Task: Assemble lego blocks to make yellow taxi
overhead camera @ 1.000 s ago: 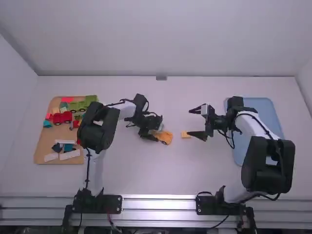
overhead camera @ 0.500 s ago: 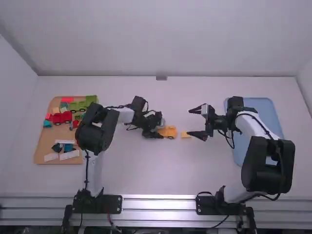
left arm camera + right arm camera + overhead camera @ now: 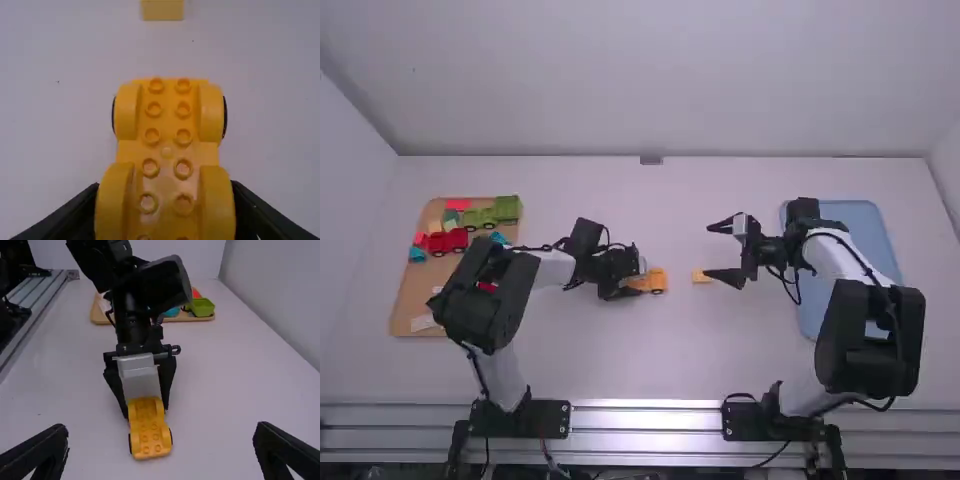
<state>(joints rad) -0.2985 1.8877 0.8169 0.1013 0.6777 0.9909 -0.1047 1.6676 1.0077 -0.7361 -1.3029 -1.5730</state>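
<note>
The white table [image 3: 620, 365] is reached over by two arms, its left side by the left arm [image 3: 480, 300] and its right side by the right arm [image 3: 870, 345]. Near its middle, one end of the yellow car base [image 3: 167, 155] is pinched between the jaws of the left gripper [image 3: 630, 287]. The jaws of the right gripper [image 3: 708, 250] are spread wide, with nothing held. The blue tray [image 3: 855, 215], set toward the right edge, is partly covered by the right arm; the wooden tray [image 3: 408, 290], toward the left edge, is partly blocked by the left. In its far right corner a green truck [image 3: 500, 212] is seen, beside a red truck [image 3: 445, 242]. A small yellow brick [image 3: 701, 276] is placed between car base and right gripper.
</note>
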